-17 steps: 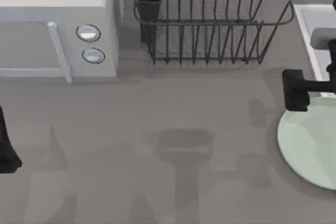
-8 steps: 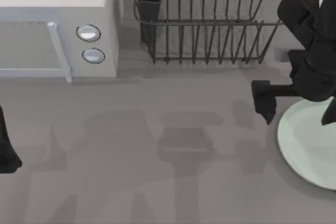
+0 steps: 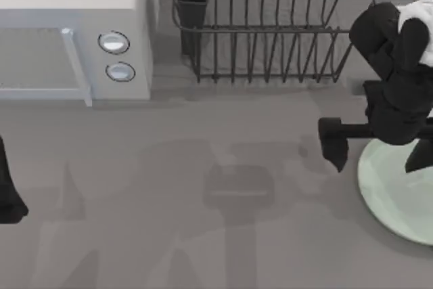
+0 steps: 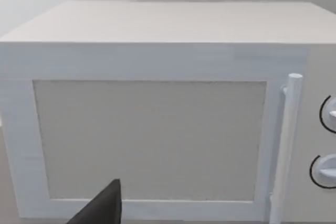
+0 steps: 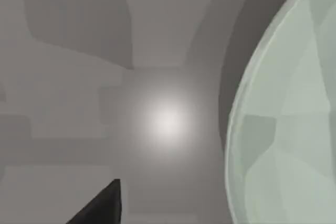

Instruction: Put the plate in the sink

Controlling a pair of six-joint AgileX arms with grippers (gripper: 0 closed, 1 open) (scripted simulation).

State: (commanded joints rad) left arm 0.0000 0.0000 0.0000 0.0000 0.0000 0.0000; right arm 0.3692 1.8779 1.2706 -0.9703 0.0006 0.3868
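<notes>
Top view shows the plate (image 3: 399,191) lying flat on the counter (image 3: 203,235) at its right edge, partly cut off by the frame. The right gripper (image 3: 375,150) hangs over the plate's left rim, one dark finger (image 3: 333,141) outside the rim over bare counter and another over the plate, so the fingers look spread and hold nothing. The dish rack (image 3: 270,25) stands along the back edge, the microwave (image 3: 74,38) at the back left corner. The left arm (image 3: 8,187) is parked at the left edge.

Left wrist view faces the microwave door (image 4: 149,140) and its handle (image 4: 286,145); whether that gripper's fingers are apart cannot be told.

Right wrist view looks down on the plate's rim (image 5: 236,129) and grey counter beside it.

The step appears to be the approach to the plate; next the gripper likely must lower and pinch the rim. No writing or brand is legible.
</notes>
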